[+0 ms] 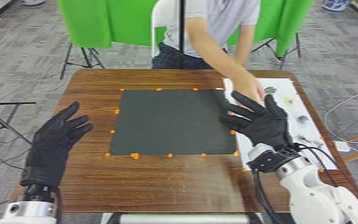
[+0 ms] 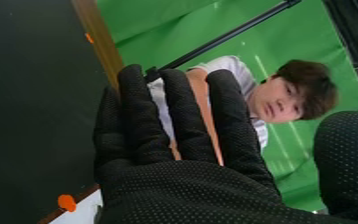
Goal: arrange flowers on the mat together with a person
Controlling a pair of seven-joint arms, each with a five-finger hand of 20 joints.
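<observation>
"Head view: the left robot hand [image 1: 58, 134] is hovering over the surface [image 1: 171, 185], fingers relaxed and slightly apart!"

"And the right robot hand [image 1: 264, 127]?"

"Hanging over the right edge of the dark mat [image 1: 171, 122] and the white board [image 1: 285, 82], fingers spreading wide, open as you like! Small flower-like pieces [image 1: 270, 90] are lying on that board, and the person's hand [image 1: 249, 87] is reaching in at its far end, close to the robot's fingertips."

"Touching?"

"Can't tell from here!"

"Right wrist view, then: the right robot hand [image 2: 193, 190] is holding its fingers straight, narrow gaps showing between them, thumb standing well apart. The person's arm [image 2: 196, 76] is showing behind those fingers!"
</observation>
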